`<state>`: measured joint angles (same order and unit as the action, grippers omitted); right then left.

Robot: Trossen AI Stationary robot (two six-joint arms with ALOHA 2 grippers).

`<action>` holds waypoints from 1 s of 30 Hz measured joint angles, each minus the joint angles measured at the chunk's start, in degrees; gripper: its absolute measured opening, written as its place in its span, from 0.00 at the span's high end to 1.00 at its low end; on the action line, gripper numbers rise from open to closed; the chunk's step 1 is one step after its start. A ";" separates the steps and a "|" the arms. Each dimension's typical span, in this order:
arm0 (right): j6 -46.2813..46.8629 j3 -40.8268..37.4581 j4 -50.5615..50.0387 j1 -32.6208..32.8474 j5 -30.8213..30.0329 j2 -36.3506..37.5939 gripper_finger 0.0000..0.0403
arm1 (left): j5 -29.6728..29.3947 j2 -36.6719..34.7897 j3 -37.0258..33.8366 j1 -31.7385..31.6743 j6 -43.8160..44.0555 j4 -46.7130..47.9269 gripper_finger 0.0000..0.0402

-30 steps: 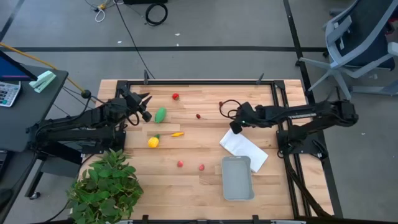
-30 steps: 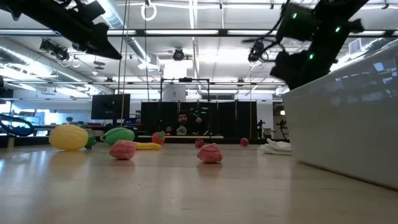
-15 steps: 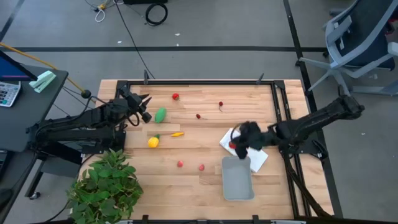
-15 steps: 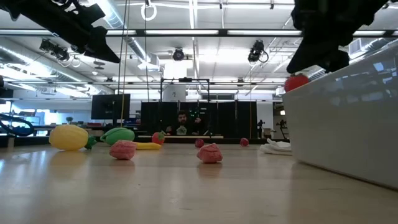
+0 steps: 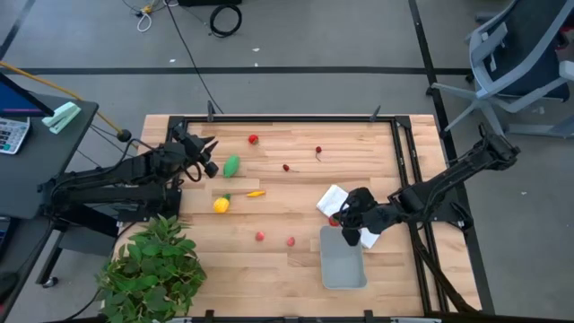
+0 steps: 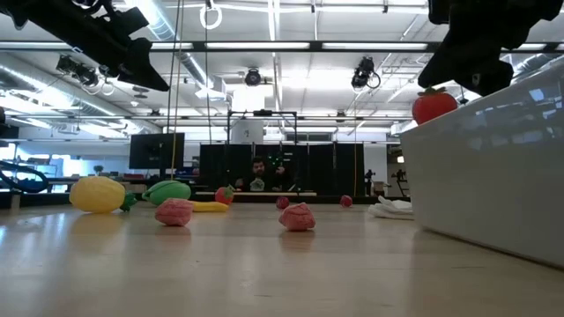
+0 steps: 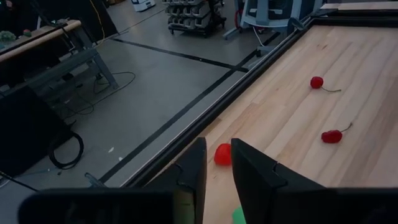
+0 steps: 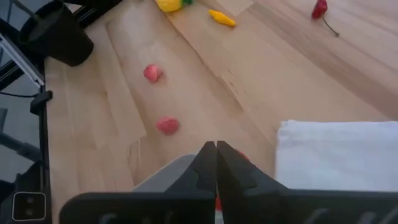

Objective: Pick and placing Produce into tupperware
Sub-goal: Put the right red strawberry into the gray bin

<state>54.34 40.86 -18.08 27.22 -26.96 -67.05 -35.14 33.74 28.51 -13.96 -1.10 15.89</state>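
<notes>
One small red fruit [image 6: 434, 106] sits pinched in the right tool [image 5: 342, 218], seemingly above the tupperware [image 5: 343, 267] rim

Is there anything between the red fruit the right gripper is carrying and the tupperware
Nothing visible. The right gripper holds the red fruit at the tupperware's far rim; the white cloth lies beside that rim, not across the opening.

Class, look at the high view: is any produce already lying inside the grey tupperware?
No: the tupperware shows only bare grey floor, with no fruit or vegetable in it.
</notes>
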 joint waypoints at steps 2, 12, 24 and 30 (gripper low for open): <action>0.27 0.00 0.62 0.00 0.00 -0.02 1.00 | 0.00 0.00 0.00 0.00 0.00 -0.01 0.80; 0.43 0.02 8.99 0.36 1.40 -8.35 1.00 | -0.02 0.02 0.00 0.00 -0.05 -1.71 0.79; 12.99 0.02 11.52 1.01 4.62 -13.33 0.98 | -0.03 0.00 0.00 0.00 -5.89 -9.06 0.78; 17.43 0.02 11.50 0.98 2.99 -13.35 0.94 | -0.02 0.02 0.00 -0.02 -6.10 -10.34 0.79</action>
<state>71.77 40.88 -6.59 28.21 -23.97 -80.39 -35.16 33.75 28.51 -13.98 -7.20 5.55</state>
